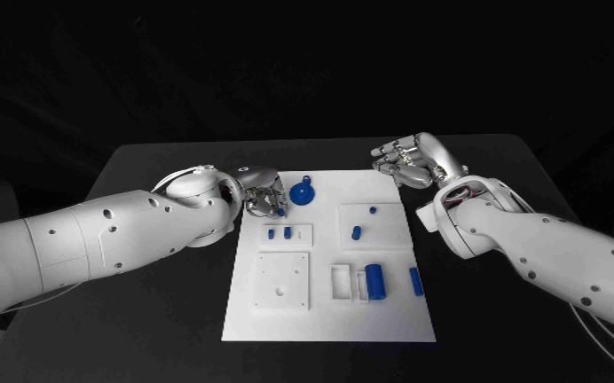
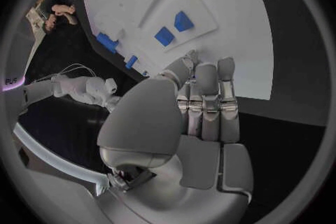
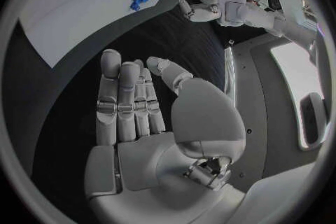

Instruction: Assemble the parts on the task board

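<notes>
We see the task board (image 1: 330, 259), a white plate, lying mid-table with its blue parts spread over it. A round blue part (image 1: 302, 192) lies near the board's far edge, and small blue parts (image 1: 287, 232) stand in a raised block. The left hand (image 1: 263, 195) hovers at the board's far left corner, fingers curled downward and holding a small blue piece (image 1: 279, 214). The right hand (image 1: 412, 161) waits off the board's far right corner, fingers extended and together, holding nothing. We judge the step to be placing the held blue piece in the block's empty slot: the fingertips should set it squarely in the slot, without nudging the round part nearby.
</notes>
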`<act>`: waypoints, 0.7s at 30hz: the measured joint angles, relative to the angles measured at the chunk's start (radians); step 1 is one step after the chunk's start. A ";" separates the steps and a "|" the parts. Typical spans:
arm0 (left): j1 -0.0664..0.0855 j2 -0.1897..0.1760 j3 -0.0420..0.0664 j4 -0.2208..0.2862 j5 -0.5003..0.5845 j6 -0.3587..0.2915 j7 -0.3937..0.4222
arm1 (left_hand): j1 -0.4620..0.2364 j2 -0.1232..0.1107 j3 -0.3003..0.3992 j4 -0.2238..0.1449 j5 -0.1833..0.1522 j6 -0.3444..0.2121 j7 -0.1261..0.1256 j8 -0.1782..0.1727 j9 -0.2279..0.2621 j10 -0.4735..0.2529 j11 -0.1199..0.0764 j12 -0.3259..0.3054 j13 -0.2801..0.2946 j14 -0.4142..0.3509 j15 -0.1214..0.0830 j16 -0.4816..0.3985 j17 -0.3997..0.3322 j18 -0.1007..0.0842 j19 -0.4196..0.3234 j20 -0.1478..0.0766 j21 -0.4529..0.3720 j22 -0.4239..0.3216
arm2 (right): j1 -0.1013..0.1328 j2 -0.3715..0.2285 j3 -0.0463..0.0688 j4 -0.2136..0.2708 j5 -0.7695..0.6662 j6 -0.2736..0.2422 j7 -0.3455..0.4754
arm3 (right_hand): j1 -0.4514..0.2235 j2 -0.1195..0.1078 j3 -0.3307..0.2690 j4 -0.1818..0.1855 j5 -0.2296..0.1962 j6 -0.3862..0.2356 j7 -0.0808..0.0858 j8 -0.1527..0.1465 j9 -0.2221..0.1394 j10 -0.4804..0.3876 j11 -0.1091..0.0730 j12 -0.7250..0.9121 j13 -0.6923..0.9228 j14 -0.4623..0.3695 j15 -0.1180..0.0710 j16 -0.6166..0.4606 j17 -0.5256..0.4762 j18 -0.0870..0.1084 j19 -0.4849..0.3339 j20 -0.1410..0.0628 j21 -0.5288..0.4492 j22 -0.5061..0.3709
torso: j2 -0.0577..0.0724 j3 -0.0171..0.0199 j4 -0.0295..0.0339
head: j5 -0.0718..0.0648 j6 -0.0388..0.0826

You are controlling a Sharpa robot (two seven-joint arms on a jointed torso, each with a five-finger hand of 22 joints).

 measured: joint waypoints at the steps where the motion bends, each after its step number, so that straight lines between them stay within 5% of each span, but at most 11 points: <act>1: 0.000 0.000 0.000 0.000 0.000 0.002 0.000 | 0.000 0.000 0.000 0.000 0.000 0.000 0.000 0.000 0.000 0.000 0.000 0.000 0.000 0.000 0.000 0.000 0.000 0.000 0.000 0.000 0.000 0.000 | 0.000 0.000 0.000 0.000 0.000 0.000 0.000 | 0.000 0.000 0.000 0.000 0.000 0.000 0.000 0.000 0.000 0.000 0.000 0.000 0.000 0.000 0.000 0.000 0.000 0.000 0.000 0.000 0.000 0.000 | 0.000 0.0000 0.0000 | 0.000 0.000; 21: 0.000 0.015 -0.004 -0.016 -0.001 0.016 0.000 | 0.003 -0.003 0.002 0.002 0.000 0.000 0.000 0.000 0.001 0.000 0.000 0.000 0.001 0.000 0.000 0.000 0.001 0.000 0.000 0.000 0.000 0.000 | 0.000 0.000 0.000 0.001 0.000 0.001 0.001 | 0.000 0.000 0.000 0.000 0.000 0.001 -0.001 0.000 0.000 0.000 0.000 0.000 0.000 0.000 0.000 0.000 0.000 0.000 0.000 0.000 0.000 0.000 | 0.000 -0.0011 0.0001 | -0.003 -0.001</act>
